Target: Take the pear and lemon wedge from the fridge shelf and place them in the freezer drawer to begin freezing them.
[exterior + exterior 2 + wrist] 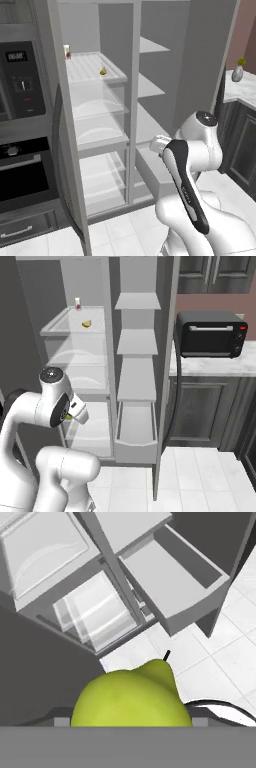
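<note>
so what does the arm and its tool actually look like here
The arm is built of smooth, rounded glossy white segments with dark inserts: a long black strip with faint lettering runs down one link, and a round dark grey cap closes the top joint. No loose cables show. The tool is a small white block.

Pear [132, 694] yellow-green, held low; lemon wedge [103, 71] on fridge shelf [85, 67]; freezer drawer [136, 428] open.

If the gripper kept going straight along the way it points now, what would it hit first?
Holding the pear, the gripper points down toward the white floor tiles beside the open freezer drawer. Probably the floor first, though depth is unclear and the drawer's front corner sits close.
</note>
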You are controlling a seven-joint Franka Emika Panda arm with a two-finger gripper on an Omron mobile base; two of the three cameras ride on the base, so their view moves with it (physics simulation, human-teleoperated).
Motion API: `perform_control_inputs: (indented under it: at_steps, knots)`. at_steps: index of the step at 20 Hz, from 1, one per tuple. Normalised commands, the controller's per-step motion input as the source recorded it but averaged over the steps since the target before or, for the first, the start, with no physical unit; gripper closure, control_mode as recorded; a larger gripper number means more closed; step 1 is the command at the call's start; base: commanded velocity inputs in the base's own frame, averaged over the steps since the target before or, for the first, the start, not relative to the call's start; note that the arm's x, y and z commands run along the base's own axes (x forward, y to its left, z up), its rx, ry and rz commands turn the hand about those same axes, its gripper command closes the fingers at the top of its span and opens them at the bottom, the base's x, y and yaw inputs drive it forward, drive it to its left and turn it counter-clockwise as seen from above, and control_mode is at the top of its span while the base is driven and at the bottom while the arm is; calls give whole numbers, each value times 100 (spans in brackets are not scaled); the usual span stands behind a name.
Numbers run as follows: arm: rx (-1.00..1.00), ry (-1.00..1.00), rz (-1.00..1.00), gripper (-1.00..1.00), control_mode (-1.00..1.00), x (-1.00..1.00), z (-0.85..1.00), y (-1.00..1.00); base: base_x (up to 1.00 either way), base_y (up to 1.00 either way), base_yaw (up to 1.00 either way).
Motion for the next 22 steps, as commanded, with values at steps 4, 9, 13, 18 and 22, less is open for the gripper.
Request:
perform_control_inputs:
  at_steps: [4,9,13,18,22]
  knots:
    - [13,32,-9,100,-100,95,-59,-70,0,0,0]
    - [3,31,-8,100,-100,100,-76,-55,0,0,0]
    - [0,25,-4,100,-100,96,-86,-39,0,0,0]
    - [-1,19,-3,100,-100,77,-73,-30,0,0,0]
    - [-6,10,-4,100,-100,67,-41,-11,0,0,0]
